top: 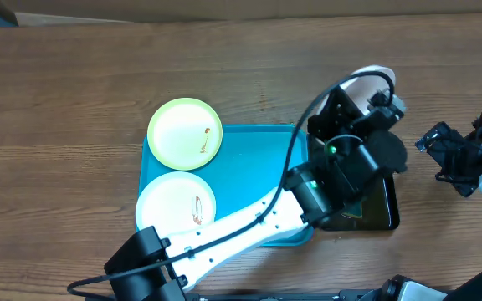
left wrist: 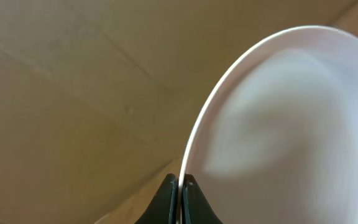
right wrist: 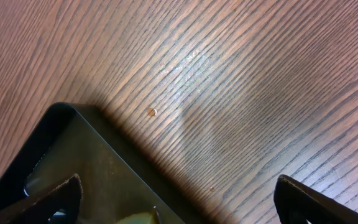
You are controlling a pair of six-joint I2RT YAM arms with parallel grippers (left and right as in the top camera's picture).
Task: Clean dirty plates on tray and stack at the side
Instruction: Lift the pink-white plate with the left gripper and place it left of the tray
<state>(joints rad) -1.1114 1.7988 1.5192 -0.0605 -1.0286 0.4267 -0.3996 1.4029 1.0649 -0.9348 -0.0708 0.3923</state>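
Plates are sitting in three different places. One round flat white plate (left wrist: 291, 124) is hanging in the air, tilted on edge, near the far end of the narrow glossy black tray (top: 383, 209) toward the right side of the wooden desk (top: 74, 100). The left end effector (left wrist: 180, 193) is pinching its rim between closed fingers.

The lime-green round plate with a pale centre (top: 184, 134) is resting at the far left corner of the large turquoise-blue plastic tray (top: 258, 159), overhanging the rim. A second round white plate (top: 176, 203) is lying on the tray's near left part. Both are showing small brown smears. The right end effector (right wrist: 179, 199) is hovering by the desk's right edge, fingers wide apart and holding nothing.

No stack is standing beside the turquoise tray, so the task is looking barely begun. One plate is in hand, its face too blurred to tell whether it is clean, and two dirty ones are waiting.
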